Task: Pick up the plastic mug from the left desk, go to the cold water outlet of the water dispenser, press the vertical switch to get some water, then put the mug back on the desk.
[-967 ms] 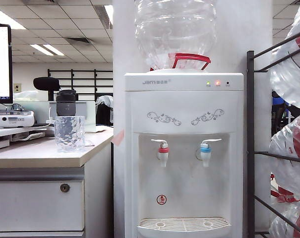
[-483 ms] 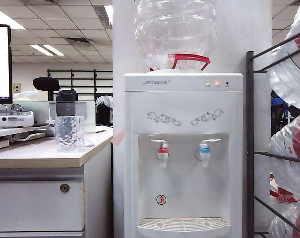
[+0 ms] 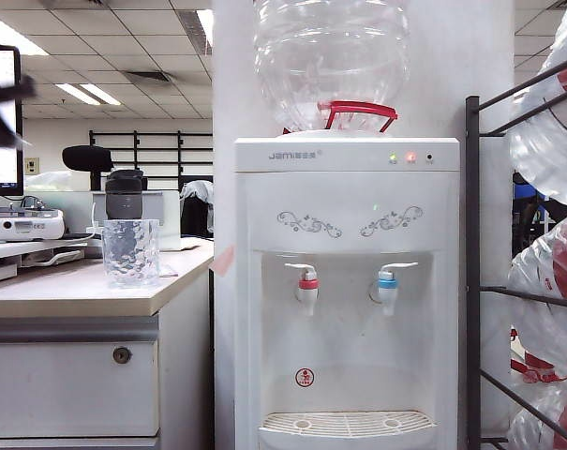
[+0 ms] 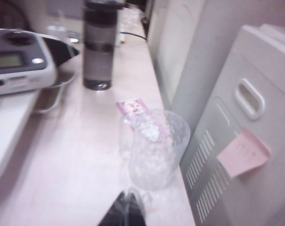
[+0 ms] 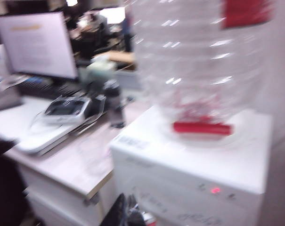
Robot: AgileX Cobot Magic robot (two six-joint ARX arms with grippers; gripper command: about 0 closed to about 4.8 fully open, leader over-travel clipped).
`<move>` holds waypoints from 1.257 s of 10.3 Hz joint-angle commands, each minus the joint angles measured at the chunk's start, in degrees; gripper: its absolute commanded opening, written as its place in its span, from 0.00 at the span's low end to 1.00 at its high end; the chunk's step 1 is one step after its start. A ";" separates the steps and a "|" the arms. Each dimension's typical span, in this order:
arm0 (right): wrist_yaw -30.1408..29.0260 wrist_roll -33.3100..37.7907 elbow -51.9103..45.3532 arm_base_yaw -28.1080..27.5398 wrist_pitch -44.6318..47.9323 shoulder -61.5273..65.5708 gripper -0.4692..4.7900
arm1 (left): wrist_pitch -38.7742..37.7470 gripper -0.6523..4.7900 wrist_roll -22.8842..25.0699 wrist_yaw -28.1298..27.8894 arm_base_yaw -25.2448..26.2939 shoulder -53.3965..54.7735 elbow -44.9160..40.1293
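Pale beige left desk (image 3: 77, 291), faceted clear plastic mug (image 3: 131, 252), left end effector (image 4: 127, 209) closed empty, right end effector (image 5: 128, 214) unclear

You have the plastic mug (image 3: 131, 253) standing upright on the left desk (image 3: 77, 292), near the front edge of its pale beige table top and close to the end that faces the water dispenser (image 3: 347, 291). The mug is clear, with a faceted diamond-patterned wall. You can see no water in it from the left wrist view (image 4: 154, 148). Below the top, the desk has a light grey drawer front with a small round lock. The dispenser is a tall white cabinet with grey swirl ornaments and a big clear bottle on top. Its cold water outlet (image 3: 389, 284), a white tap with a blue collar, sits in the recess.
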 commanded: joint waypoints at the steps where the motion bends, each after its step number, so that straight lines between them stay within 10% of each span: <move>1: -0.09 -0.20 0.22 4.61 0.66 1.77 0.08 | 4.15 0.42 0.42 0.50 0.04 17.29 11.41; 2: -0.09 -0.20 0.22 4.61 0.66 1.77 0.08 | 4.70 0.81 0.39 0.35 0.04 21.70 14.73; 5: -0.04 -0.17 0.22 4.61 0.66 2.36 0.08 | 4.52 0.79 3.67 -4.20 -0.42 49.59 39.54; 10: -0.09 -0.20 0.22 4.63 0.68 4.15 0.08 | 5.01 0.79 8.11 6.49 -0.24 51.69 40.83; 13: -0.13 -0.17 0.22 5.31 0.66 4.15 0.08 | 4.55 0.79 7.89 3.61 -0.35 53.68 44.57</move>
